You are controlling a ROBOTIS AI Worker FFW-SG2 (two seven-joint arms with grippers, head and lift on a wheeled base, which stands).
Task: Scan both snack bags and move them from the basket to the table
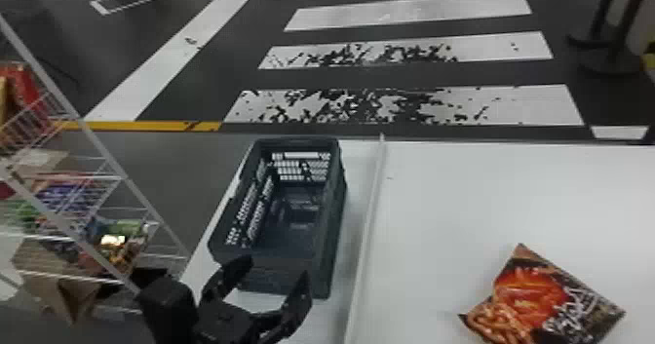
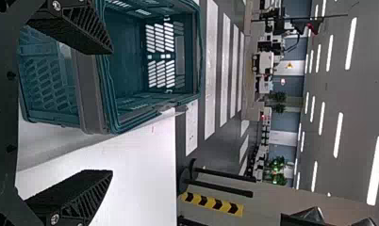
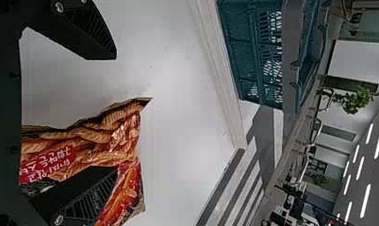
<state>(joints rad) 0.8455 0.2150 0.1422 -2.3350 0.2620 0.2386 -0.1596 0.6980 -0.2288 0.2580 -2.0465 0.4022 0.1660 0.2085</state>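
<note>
In the head view my left gripper (image 1: 274, 270) stands open at the near end of the dark basket (image 1: 329, 250), whose walls and bare floor are visible inside. A red and black snack bag (image 1: 531, 294) lies flat on the white table (image 1: 438, 211), well to the basket's right. The left wrist view has the left gripper (image 2: 110, 112) with nothing between its fingers and the basket (image 2: 89, 94) beyond them. In the right wrist view the right gripper (image 3: 115, 113) is open above the table; the snack bag (image 3: 102, 129) lies by it, partly covered by one finger.
A raised strip (image 1: 370, 221) runs along the table between basket and bag. Left of the basket is a wire rack (image 1: 97, 177) holding colourful packages. Dark post stands (image 1: 609, 60) are on the floor at the far right.
</note>
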